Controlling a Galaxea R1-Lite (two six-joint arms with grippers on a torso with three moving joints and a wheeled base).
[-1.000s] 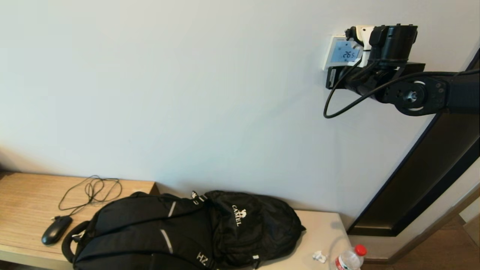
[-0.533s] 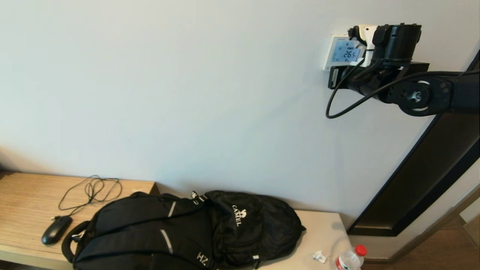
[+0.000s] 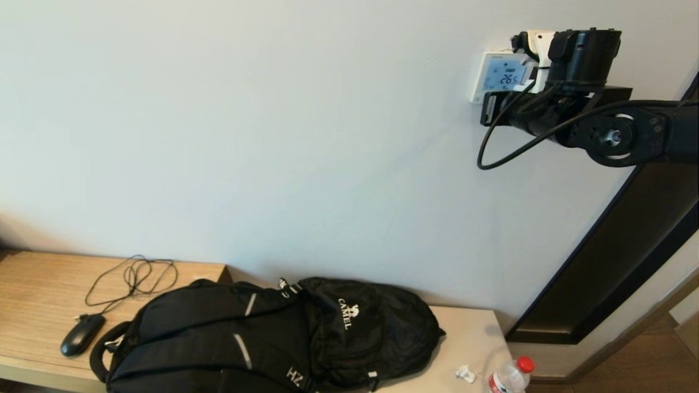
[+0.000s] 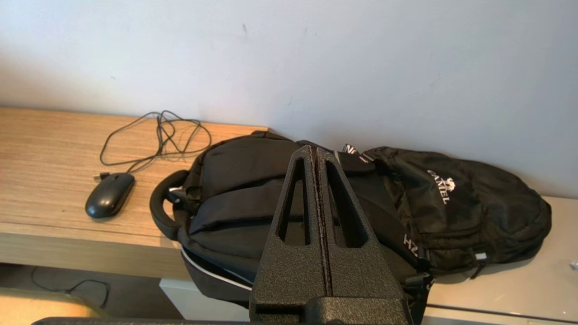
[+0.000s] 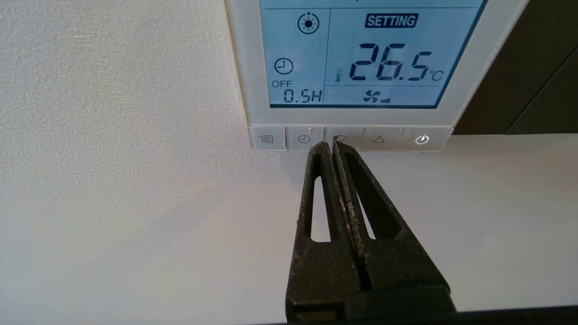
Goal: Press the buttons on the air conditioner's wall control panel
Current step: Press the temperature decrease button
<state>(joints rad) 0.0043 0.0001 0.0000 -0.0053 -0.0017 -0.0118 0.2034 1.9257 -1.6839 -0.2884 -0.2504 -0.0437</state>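
The air conditioner's wall control panel (image 3: 498,73) is a white square unit high on the wall, with a lit pale-blue screen (image 5: 356,58) reading 26.5 °C, SETTING and OFF 0.5H. The buttons (image 5: 378,139) run along its bottom edge. My right gripper (image 5: 329,144) is shut and empty, with its tips at the lower edge of the row, between the clock button (image 5: 304,139) and the down-triangle button (image 5: 344,137). In the head view the right arm (image 3: 584,60) covers the panel's right side and hides the fingers. My left gripper (image 4: 315,151) is shut and empty, parked above the backpack.
A black backpack (image 3: 273,338) lies on the low wooden bench (image 3: 33,284), with a black mouse (image 3: 82,334) and its cable to the left. A red-capped bottle (image 3: 510,376) stands at the bottom right. A dark frame (image 3: 628,245) runs right of the panel.
My right arm has shifted slightly up and to the right in the head view, uncovering more of the panel's screen. The left arm has not moved.
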